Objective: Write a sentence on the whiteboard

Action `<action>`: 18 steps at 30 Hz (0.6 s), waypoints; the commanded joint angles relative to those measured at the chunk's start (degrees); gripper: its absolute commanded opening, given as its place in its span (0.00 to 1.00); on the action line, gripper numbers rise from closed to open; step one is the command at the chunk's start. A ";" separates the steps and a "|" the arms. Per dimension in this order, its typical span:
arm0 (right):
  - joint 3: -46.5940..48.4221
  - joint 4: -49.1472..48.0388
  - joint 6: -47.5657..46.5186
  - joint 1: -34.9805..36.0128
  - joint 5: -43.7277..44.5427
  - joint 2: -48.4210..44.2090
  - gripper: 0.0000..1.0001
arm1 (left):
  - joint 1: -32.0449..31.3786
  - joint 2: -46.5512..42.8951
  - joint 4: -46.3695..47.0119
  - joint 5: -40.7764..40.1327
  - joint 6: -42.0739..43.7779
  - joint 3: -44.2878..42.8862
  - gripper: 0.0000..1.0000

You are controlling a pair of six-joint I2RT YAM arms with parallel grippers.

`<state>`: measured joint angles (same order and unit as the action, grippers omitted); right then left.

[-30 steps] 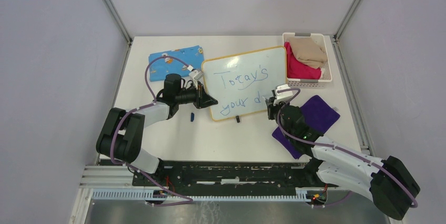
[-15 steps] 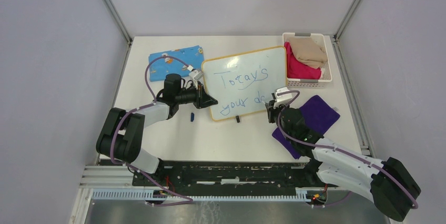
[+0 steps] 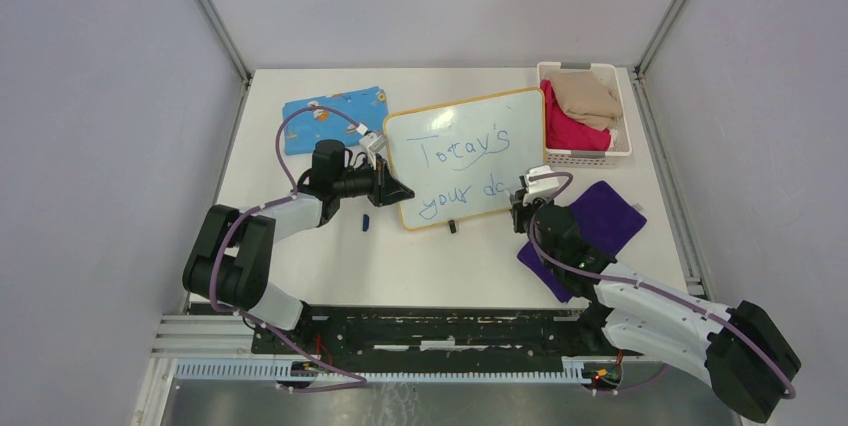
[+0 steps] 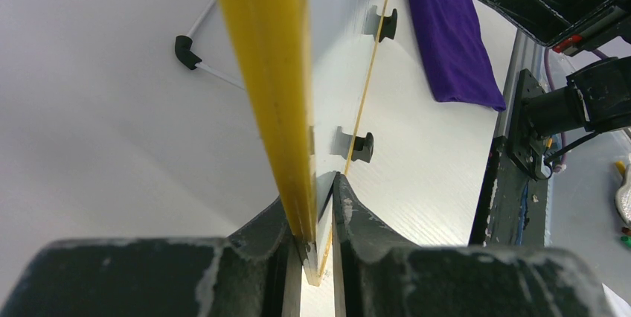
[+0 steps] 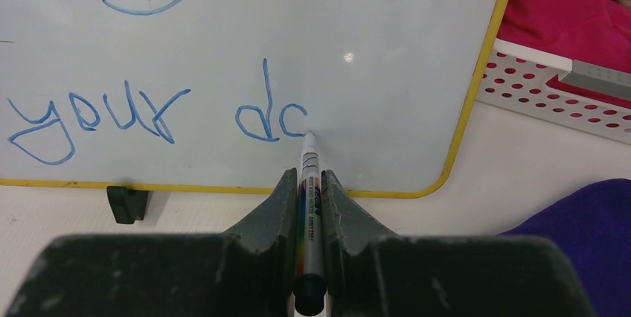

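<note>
The whiteboard (image 3: 455,126) lies tilted at the table's middle, white with a yellow rim. My left gripper (image 3: 401,193) is shut on its left near corner; in the left wrist view the yellow edge (image 4: 268,71) runs between the jaws of the left gripper (image 4: 316,183). The sentence (image 3: 465,149) reads "Today's" over "your dc" in blue. My right gripper (image 5: 310,179) is shut on a white marker (image 5: 310,183). The marker's tip touches the whiteboard (image 5: 372,34) just right of the "dc" of the sentence (image 5: 271,112).
A blue patterned cloth (image 3: 335,111) lies behind the left gripper. A white basket (image 3: 590,157) with tan and pink cloths stands at the back right. A purple cloth (image 3: 600,221) lies under the right arm. A small blue cap (image 3: 366,222) and a black clip (image 3: 452,226) sit near the board's front edge.
The right gripper has moved a little to the right with the marker, and the second line has grown from "your d" to "your dc". The left gripper has not moved.
</note>
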<state>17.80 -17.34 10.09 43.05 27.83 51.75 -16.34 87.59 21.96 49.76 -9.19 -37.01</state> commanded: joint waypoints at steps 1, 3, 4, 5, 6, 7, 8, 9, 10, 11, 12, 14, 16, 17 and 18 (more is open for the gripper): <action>3.33 -2.62 -1.07 -0.29 1.49 -0.47 0.00 | -2.03 2.23 -8.24 -5.30 6.29 0.50 0.22; 3.92 -2.93 -1.37 -0.28 1.49 -0.26 0.00 | -1.99 2.23 -8.24 -5.37 6.29 0.51 0.22; 4.12 -3.04 -1.46 -0.26 1.46 -0.12 0.00 | -2.03 2.22 -8.26 -5.35 6.30 0.46 0.22; 4.32 -3.08 -1.54 -0.27 1.46 0.02 0.00 | -2.03 2.23 -8.25 -5.34 6.30 0.45 0.22; 4.41 -3.18 -1.64 -0.37 1.42 0.14 0.00 | -2.03 2.30 -8.29 -5.29 6.29 0.52 0.22; 4.54 -3.40 -1.78 -0.32 1.32 0.20 0.00 | -2.03 2.32 -8.25 -5.32 6.31 0.44 0.22; 4.64 -3.42 -1.72 -0.38 1.26 0.36 0.00 | -2.03 2.32 -8.24 -5.31 6.29 0.43 0.22; 4.77 -3.42 -1.82 -0.40 1.27 0.50 0.00 | -2.03 2.47 -8.32 -5.29 6.31 0.42 0.22; 4.87 -3.45 -1.78 -0.36 1.27 0.75 0.00 | -2.03 2.49 -8.33 -5.33 6.32 0.38 0.22; 4.98 -3.44 -1.90 -0.36 1.38 0.93 0.00 | -2.03 2.56 -8.33 -5.29 6.32 0.34 0.22; 5.01 -3.42 -1.91 -0.34 1.37 1.07 0.00 | -1.99 2.54 -8.33 -5.27 6.29 0.37 0.22; 4.79 -3.59 -1.91 -0.41 1.38 1.40 0.00 | -2.05 2.52 -8.33 -5.29 6.31 0.35 0.22; 4.55 -3.50 -1.81 -0.46 1.18 1.74 0.00 | -2.02 2.51 -8.33 -5.29 6.29 0.37 0.22; 4.36 -3.42 -1.69 -0.49 1.18 1.79 0.00 | -2.03 2.51 -8.33 -5.35 6.30 0.38 0.22; 4.11 -3.39 -1.66 -0.45 1.17 1.90 0.00 | -2.03 2.50 -8.33 -5.29 6.29 0.37 0.22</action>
<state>20.40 -18.33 8.71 42.92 28.40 53.36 -16.47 87.61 21.58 49.58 -9.19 -37.23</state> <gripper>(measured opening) 0.174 0.226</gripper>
